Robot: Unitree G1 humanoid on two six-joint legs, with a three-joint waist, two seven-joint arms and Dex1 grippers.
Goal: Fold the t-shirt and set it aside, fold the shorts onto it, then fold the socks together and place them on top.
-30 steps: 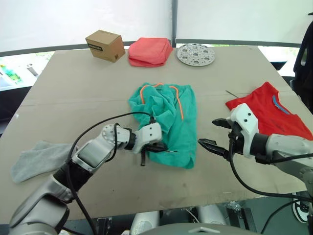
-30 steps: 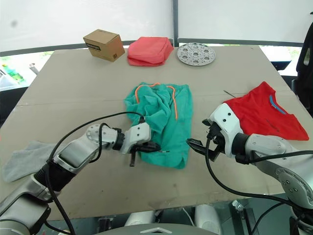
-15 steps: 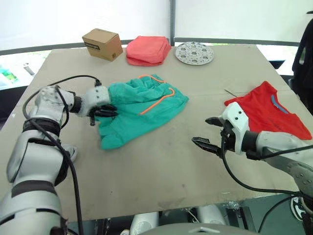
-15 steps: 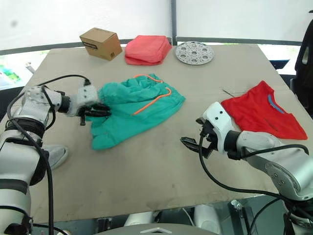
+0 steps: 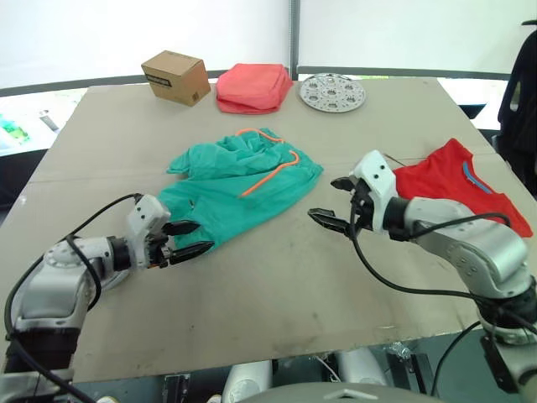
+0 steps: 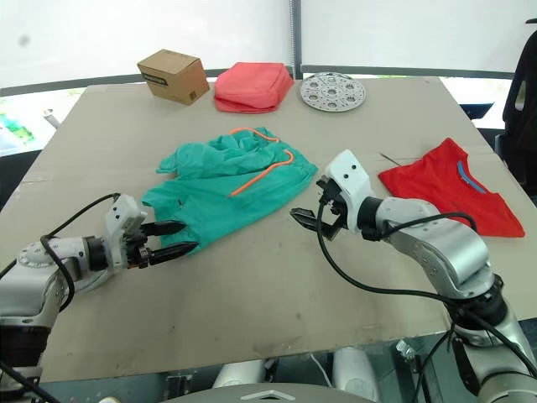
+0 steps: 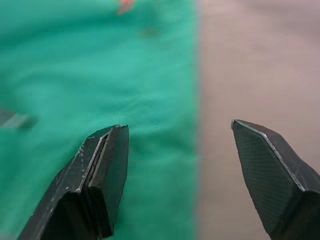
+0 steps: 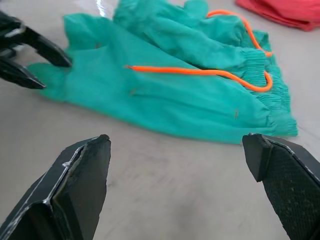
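Observation:
The teal shorts with an orange cord lie spread and rumpled in the middle of the table. My left gripper is open at their near-left hem, and the wrist view has that hem lying under the parted fingers, with nothing gripped. Just right of the shorts, my right gripper is open and empty over bare table. From its wrist view I see the shorts ahead of it. The red t-shirt lies crumpled at the right edge of the table, behind the right arm. The socks are hidden.
Along the far edge stand a cardboard box, a folded coral-pink cloth and a round perforated metal disc. A black object stands beyond the table's right edge.
The left gripper pulled the shorts to the left, then let go, opened and drew back to their near hem. The right gripper moved left toward the shorts.

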